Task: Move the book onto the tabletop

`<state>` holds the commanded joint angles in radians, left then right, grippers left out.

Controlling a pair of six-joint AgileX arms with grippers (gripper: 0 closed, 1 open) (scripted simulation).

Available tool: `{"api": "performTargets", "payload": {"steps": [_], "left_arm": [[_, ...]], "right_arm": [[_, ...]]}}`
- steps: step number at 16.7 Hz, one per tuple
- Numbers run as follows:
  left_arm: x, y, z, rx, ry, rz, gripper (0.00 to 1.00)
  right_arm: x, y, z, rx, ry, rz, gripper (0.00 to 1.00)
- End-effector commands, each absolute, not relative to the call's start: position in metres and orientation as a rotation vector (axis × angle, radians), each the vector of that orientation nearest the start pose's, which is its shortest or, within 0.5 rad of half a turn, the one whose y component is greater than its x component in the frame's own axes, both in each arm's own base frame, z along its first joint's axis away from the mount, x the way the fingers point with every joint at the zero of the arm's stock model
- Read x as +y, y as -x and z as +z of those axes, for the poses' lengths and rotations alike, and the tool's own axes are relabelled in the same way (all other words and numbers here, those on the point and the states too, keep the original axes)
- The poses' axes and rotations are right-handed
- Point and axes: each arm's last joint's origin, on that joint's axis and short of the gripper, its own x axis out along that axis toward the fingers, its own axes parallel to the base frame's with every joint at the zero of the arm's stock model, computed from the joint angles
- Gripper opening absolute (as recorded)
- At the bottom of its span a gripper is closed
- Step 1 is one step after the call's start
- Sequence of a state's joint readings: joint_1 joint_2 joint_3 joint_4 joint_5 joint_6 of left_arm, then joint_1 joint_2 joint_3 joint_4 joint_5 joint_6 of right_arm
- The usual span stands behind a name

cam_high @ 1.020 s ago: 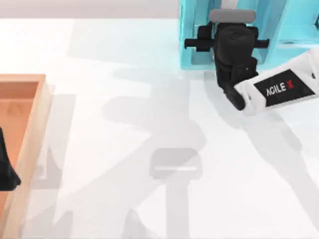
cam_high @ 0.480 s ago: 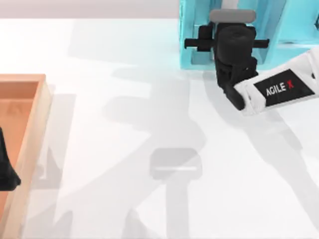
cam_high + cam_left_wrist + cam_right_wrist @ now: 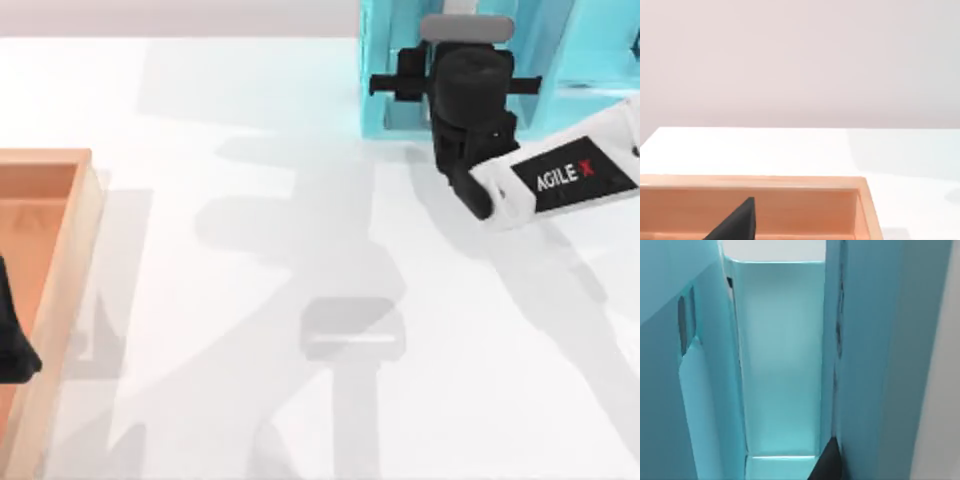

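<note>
My right gripper [image 3: 466, 82] reaches into the light cyan shelf [image 3: 378, 70] at the back right of the tabletop [image 3: 300, 150]. In the right wrist view, a darker teal-blue slab with a pale edge, the book [image 3: 880, 365], stands upright right beside an open shelf compartment [image 3: 780, 365]. A black part of the right gripper sits close against its near lower corner. From above, the arm covers the book. My left gripper [image 3: 10, 335] hangs parked over the wooden tray at the left edge.
An orange-brown wooden tray [image 3: 62, 260] with a raised rim lies at the table's left side, also seen in the left wrist view [image 3: 790, 182]. Shelf dividers [image 3: 690, 365] stand close on both sides of the right gripper. Arm shadows cross the table's middle.
My right gripper and forearm have crept slightly farther back into the shelf. The left arm has not moved.
</note>
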<state>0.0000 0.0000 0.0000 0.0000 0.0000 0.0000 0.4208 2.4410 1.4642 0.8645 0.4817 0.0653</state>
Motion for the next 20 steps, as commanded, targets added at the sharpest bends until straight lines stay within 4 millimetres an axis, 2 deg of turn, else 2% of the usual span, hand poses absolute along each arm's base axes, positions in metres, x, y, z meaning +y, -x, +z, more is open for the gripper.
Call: {"api": "performTargets", "payload": {"steps": [2, 5, 8, 11, 13, 15, 17, 20], "left_arm": [[-0.001, -0.106, 0.16, 0.0, 0.0, 0.0, 1.0], [-0.001, -0.106, 0.16, 0.0, 0.0, 0.0, 1.0], [-0.001, -0.106, 0.16, 0.0, 0.0, 0.0, 1.0], [-0.001, -0.106, 0.16, 0.0, 0.0, 0.0, 1.0], [-0.001, -0.106, 0.16, 0.0, 0.0, 0.0, 1.0], [-0.001, -0.106, 0.16, 0.0, 0.0, 0.0, 1.0], [-0.001, -0.106, 0.16, 0.0, 0.0, 0.0, 1.0], [-0.001, -0.106, 0.16, 0.0, 0.0, 0.0, 1.0]], "right_arm": [[0.206, -0.457, 0.11, 0.098, -0.004, -0.039, 0.0], [0.214, -0.425, 0.161, 0.096, -0.001, -0.044, 0.0], [0.215, -0.377, 0.219, 0.083, -0.008, -0.045, 0.0], [0.209, -0.326, 0.259, 0.077, -0.016, -0.042, 0.0], [0.204, -0.298, 0.272, 0.082, -0.015, -0.039, 0.0], [0.2, -0.28, 0.278, 0.091, -0.011, -0.037, 0.0], [0.199, -0.273, 0.279, 0.095, -0.008, -0.036, 0.0], [0.199, -0.273, 0.279, 0.095, -0.008, -0.036, 0.0]]}}
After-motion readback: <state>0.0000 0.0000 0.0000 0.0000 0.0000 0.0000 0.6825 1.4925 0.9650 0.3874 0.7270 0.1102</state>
